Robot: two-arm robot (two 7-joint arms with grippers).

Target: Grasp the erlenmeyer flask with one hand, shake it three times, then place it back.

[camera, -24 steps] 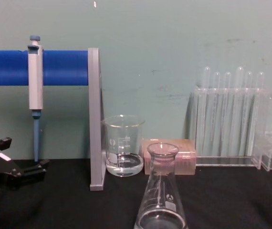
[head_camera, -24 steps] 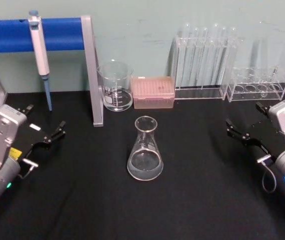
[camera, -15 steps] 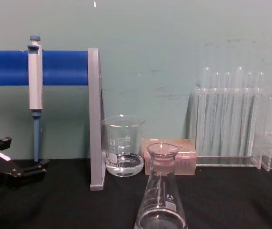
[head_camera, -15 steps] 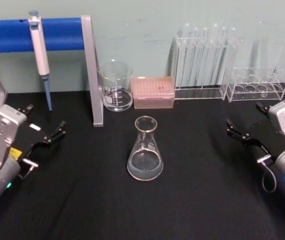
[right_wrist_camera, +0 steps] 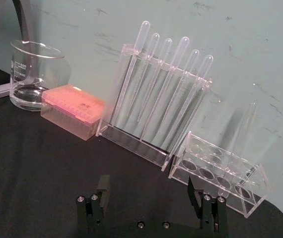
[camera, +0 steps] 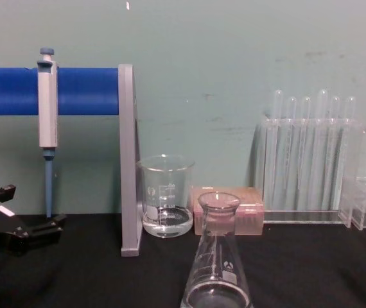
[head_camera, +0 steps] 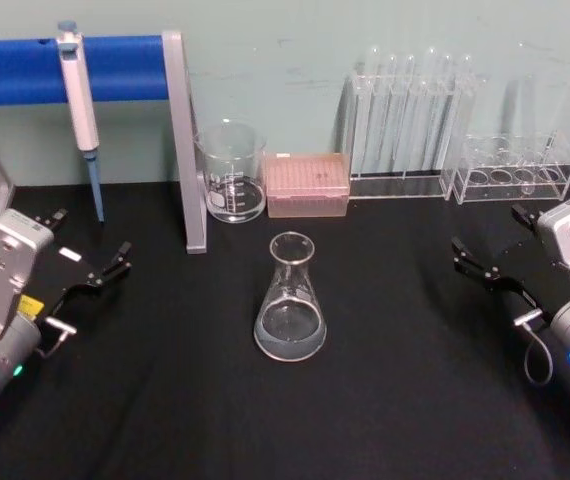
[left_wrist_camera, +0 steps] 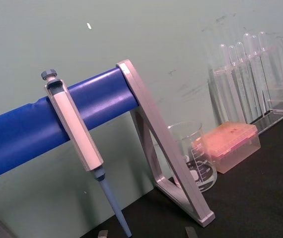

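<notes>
The erlenmeyer flask (head_camera: pixel 290 300) stands upright on the black table at the centre, with a little clear liquid in its wide base; it is close and low in the chest view (camera: pixel 216 269). My left gripper (head_camera: pixel 90 240) is open at the table's left, well apart from the flask, and its black jaws show at the left edge of the chest view (camera: pixel 32 208). My right gripper (head_camera: pixel 487 232) is open at the table's right, also far from the flask. In the right wrist view its fingers (right_wrist_camera: pixel 103 187) stand wide apart with nothing between them.
Behind the flask stand a glass beaker (head_camera: pixel 231 172) and a pink tip box (head_camera: pixel 308 185). A pipette (head_camera: pixel 80 95) hangs on a blue-bar stand (head_camera: pixel 180 140) at the back left. A clear rack of tubes (head_camera: pixel 405 115) and a low clear rack (head_camera: pixel 513 170) stand at the back right.
</notes>
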